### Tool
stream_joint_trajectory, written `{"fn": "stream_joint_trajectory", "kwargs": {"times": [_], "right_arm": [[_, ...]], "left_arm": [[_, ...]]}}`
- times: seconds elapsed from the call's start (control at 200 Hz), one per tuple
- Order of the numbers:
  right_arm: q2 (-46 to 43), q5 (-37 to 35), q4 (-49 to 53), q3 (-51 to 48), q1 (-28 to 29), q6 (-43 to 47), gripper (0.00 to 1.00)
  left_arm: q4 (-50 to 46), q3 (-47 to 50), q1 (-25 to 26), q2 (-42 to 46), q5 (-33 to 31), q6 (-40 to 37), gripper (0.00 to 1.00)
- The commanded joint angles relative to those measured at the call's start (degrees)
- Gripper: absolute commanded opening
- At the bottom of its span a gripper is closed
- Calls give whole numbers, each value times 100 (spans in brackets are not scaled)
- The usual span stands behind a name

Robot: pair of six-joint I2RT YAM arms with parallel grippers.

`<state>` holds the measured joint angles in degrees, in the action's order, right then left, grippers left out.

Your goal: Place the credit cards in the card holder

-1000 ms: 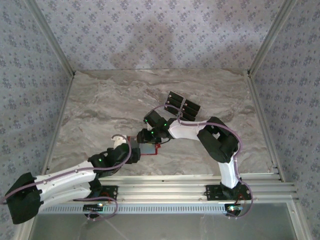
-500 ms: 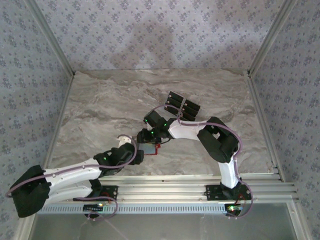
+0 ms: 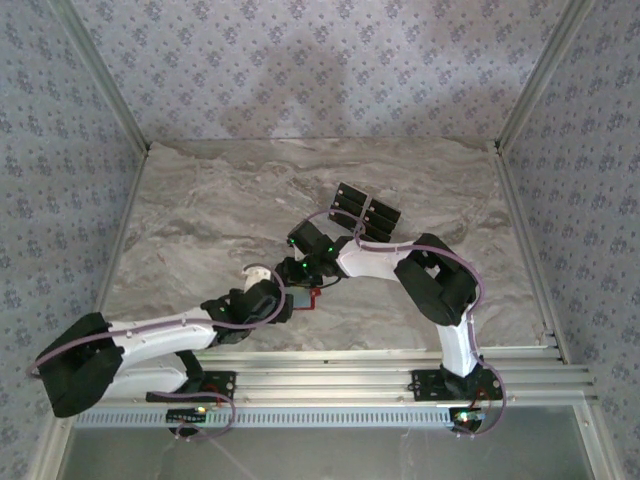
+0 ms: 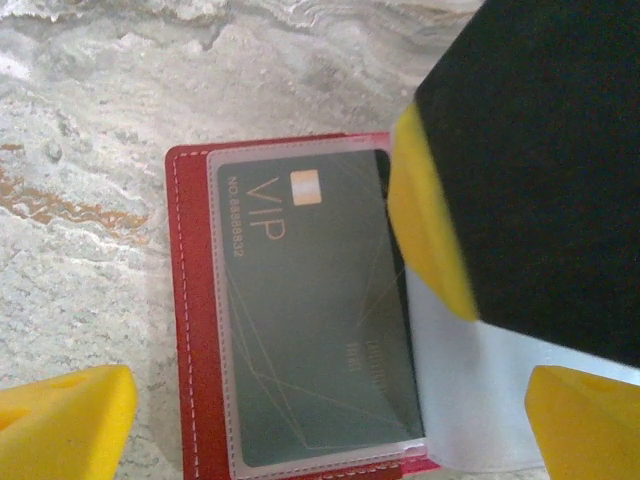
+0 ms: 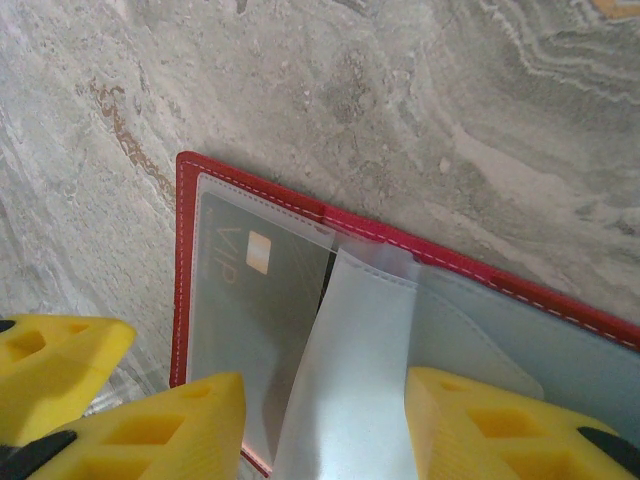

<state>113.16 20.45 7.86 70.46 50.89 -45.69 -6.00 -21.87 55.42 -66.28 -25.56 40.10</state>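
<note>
card holder (image 4: 195,300) laid open, credit card (image 4: 310,330) sleeved inside
left gripper (image 4: 325,430) is spread wide over it; right gripper (image 5: 325,425) half-open astride its flap (image 5: 350,350)

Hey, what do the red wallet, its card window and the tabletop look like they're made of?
Wallet: leather or imitation, matte red, pale stitching along the edge. Window: clear glossy plastic, card visible through it. Table: marble-look, grey veining; possibly printed.

One red leather-like fold-over wallet (image 4: 192,300) lies beneath the right gripper (image 3: 298,274). One dark VIP card (image 4: 310,320) sits in its clear pocket. Beyond that gripper, well apart, lies a cluster of flat black rectangular cards (image 3: 365,212), seemingly six, their edges hard to separate.
</note>
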Motion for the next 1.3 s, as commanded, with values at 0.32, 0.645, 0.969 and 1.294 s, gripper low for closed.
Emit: {"fn": "stream_joint_trajectory", "kwargs": {"times": [0.32, 0.645, 0.969, 1.294], "right_arm": [[-433, -1, 118, -65, -100, -53, 49], [-845, -347, 48, -606, -92, -212, 49], [-752, -376, -136, -861, 17, -367, 49], [-550, -386, -213, -835, -16, -386, 49]], "left_arm": [[-111, -28, 17, -342, -421, 320, 100], [-87, 20, 22, -368, -426, 363, 100], [-103, 40, 22, -352, -438, 367, 100], [-102, 53, 22, -317, -433, 387, 100]]}}
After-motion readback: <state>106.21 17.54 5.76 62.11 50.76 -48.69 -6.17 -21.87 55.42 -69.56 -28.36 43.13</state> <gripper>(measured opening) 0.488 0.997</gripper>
